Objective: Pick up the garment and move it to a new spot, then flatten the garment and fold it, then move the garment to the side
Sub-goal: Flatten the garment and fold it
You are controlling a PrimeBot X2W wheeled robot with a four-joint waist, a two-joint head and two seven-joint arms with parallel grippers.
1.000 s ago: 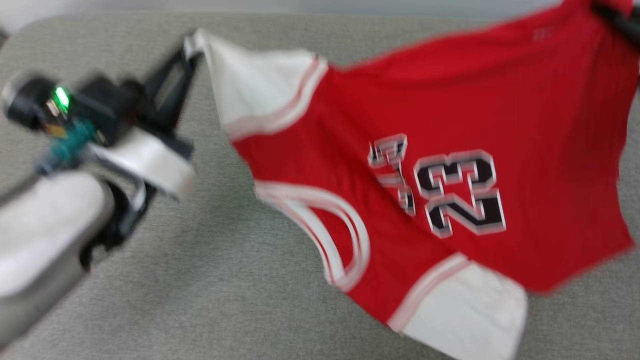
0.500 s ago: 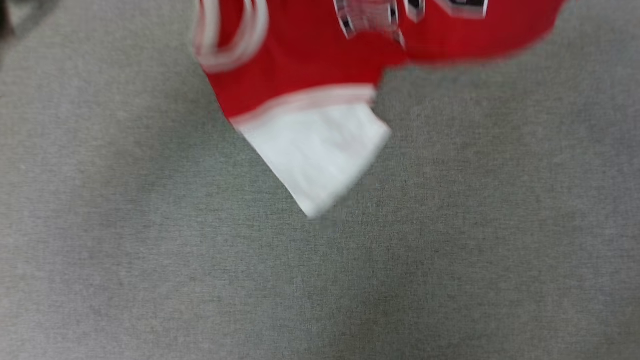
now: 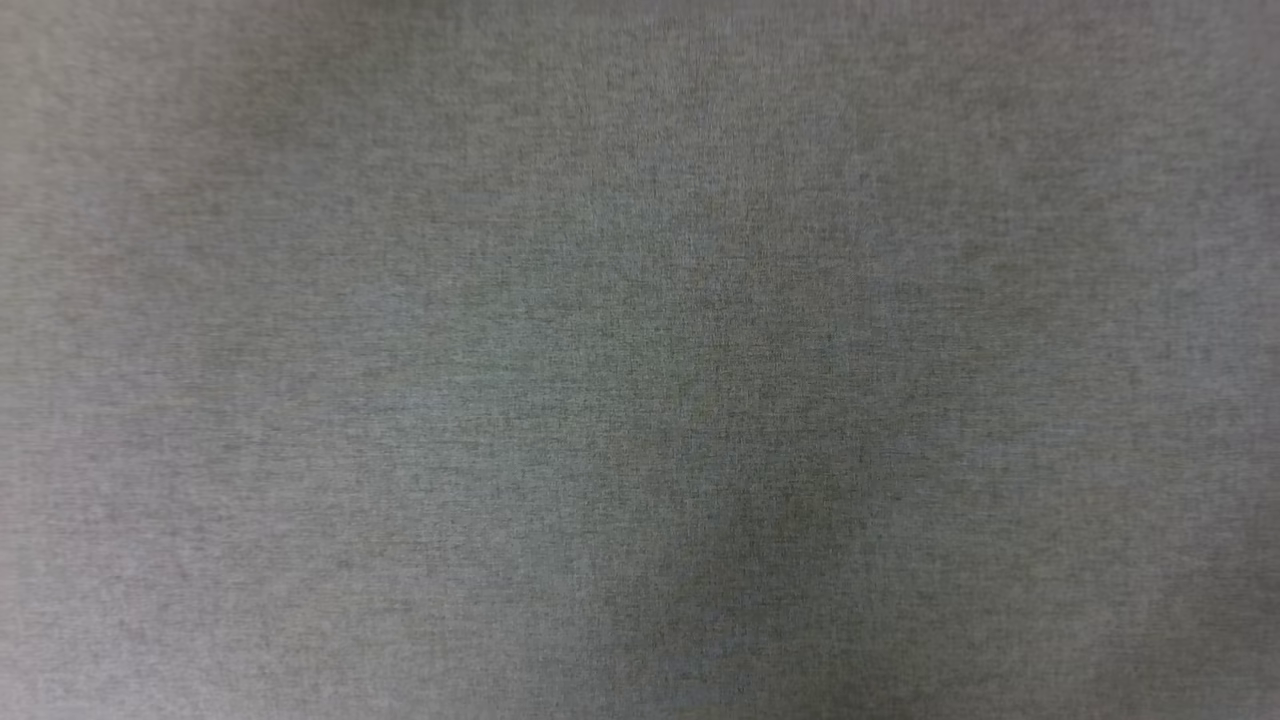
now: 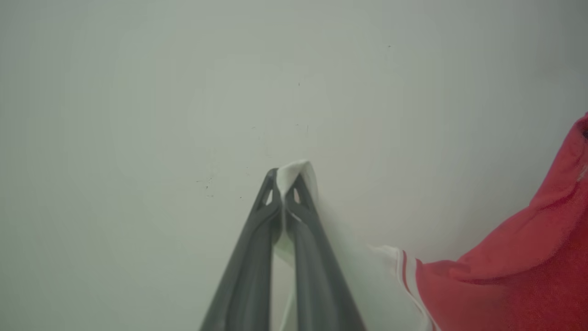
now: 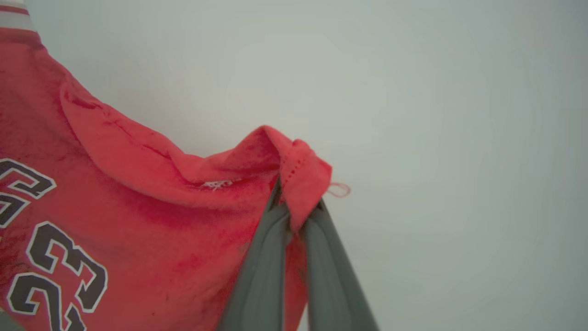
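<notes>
Up between the two arms is where the red jersey T-shirt with white short sleeves and a black, white-outlined 23 print hangs, clear of the grey woven surface as far as I can judge.

Left wrist view: the long dark left fingers are pinched together on the tip of a white sleeve. The cloth runs off to that view's lower right, past the striped trim into the red body.

Right wrist view: the right fingers are clamped on a red hemmed corner, with the shirt sagging away to that view's left.

So the long axis goes grip to grip, and neither arm is nearer since both have it. For laying it down, I'd guess a taut, level line between the grips is what matters.

Hard bits: the shirt's lower part is cut off at the frame edges, the head view is soft and blurry, and I can't tell how high the hanging cloth sits above the surface.
</notes>
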